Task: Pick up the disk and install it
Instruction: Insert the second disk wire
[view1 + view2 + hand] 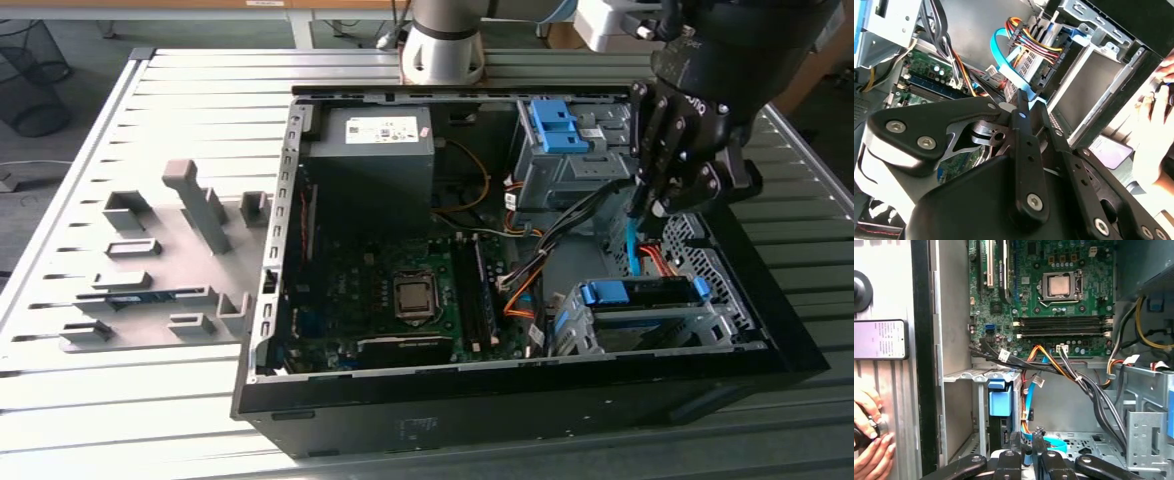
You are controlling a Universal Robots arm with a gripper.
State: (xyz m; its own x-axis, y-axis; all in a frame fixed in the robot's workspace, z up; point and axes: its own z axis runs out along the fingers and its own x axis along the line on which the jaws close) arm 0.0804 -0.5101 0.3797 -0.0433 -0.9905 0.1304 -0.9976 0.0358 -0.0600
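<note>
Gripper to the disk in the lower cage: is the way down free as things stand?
Probably not quite: the gripper hangs just above the disk, but the light blue cable and red wires cross the gap between them.

A black hand (1026, 112) with silver screws in its linked fingers (1026, 150), on a silver-grey arm (443, 45).

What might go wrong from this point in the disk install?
1. The gripper hangs right at the blue cable and close to the wire bundle, just above the disk in its cage. A move from here may well snag or tug a cable.
2. A hand lies just outside the case wall. A sideways swing of the arm might strike it.
</note>
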